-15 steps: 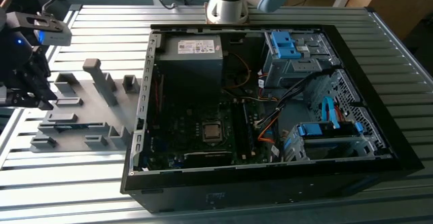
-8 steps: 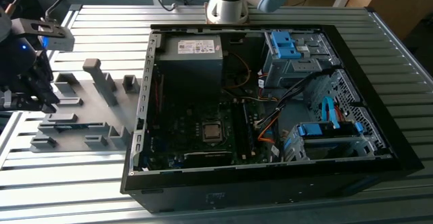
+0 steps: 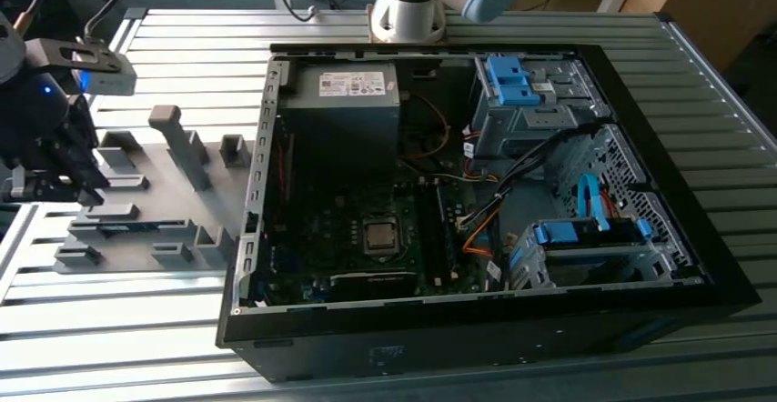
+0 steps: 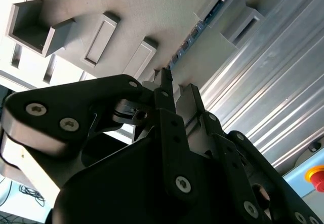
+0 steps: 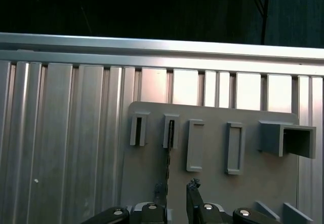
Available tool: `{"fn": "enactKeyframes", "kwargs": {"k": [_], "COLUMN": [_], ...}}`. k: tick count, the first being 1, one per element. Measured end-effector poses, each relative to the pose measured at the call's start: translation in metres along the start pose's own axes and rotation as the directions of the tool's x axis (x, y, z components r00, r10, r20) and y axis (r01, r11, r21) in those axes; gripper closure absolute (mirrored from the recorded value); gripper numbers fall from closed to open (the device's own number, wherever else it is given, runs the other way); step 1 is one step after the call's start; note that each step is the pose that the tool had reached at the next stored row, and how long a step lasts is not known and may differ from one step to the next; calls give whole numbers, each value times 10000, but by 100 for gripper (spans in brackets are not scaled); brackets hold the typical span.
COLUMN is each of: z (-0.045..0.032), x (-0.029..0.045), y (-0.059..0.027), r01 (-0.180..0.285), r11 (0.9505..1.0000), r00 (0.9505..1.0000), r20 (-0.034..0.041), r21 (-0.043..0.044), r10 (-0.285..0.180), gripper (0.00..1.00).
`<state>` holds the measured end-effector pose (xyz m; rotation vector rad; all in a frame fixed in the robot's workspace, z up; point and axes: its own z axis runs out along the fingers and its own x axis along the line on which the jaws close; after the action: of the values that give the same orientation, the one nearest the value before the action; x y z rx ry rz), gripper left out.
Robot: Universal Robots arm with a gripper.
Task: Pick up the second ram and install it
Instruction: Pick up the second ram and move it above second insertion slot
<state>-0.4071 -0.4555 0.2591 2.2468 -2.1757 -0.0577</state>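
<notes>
Evidently this is the pick-up step: the gripper (image 5: 176,187) hangs partly open, holding nothing. Its fingers seemingly straddle the second ram (image 5: 168,155), which stands edge-on in the grey tray (image 5: 253,183) near the tabletop (image 3: 182,29) edge at the exterior view's left. A clean grasp calls for centring.

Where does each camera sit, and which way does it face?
Exterior view: off the arm, high, looking down on the open computer case and grey tray; arm base and tool show.
First wrist view: on the wrist, looking down past the fingertips at the tray and edge-on second ram.
Second wrist view: on the wrist, angled along the tool's dark body toward the tray.
Both wrist views share fingertips and tray.
</notes>
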Motion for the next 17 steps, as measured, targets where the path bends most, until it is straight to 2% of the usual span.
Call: {"fn": "enactKeyframes", "kwargs": {"k": [10, 17], "z": [42, 127], "x": [12, 47], "y": [-2, -5], "r01": [2, 27], "r11": [10000, 10000], "r00": [10000, 10000], "r20": [0, -2], "r21": [22, 23], "r10": [-2, -27], "gripper": [69, 69]}}
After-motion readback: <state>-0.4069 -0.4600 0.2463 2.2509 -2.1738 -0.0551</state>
